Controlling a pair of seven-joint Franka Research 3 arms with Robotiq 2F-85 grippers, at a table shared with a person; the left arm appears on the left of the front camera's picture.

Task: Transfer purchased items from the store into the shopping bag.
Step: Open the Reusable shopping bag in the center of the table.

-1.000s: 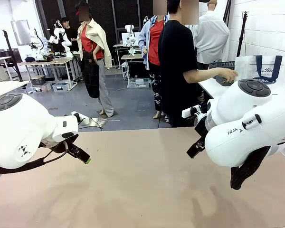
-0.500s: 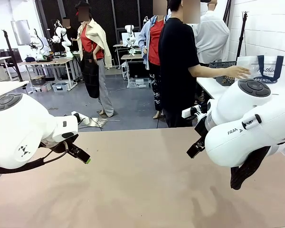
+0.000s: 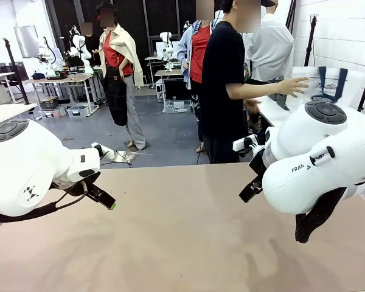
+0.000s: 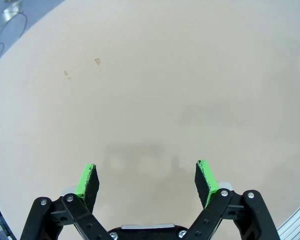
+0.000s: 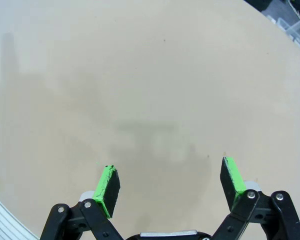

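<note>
left hand (image 4: 146, 176) spread wide, hovering over the desk (image 4: 155, 75). right hand (image 5: 170, 182) just as wide, over the same desk. far right, behind it, a person (image 3: 222, 91) reaches out to the shopping bag (image 3: 311, 78).

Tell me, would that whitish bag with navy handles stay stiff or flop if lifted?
Probably floppy: the shopping bag looks like thin translucent plastic with soft strap handles, so it is likely light too. It stands upright with the person's hand at its edge, so a push might tip it.
</note>
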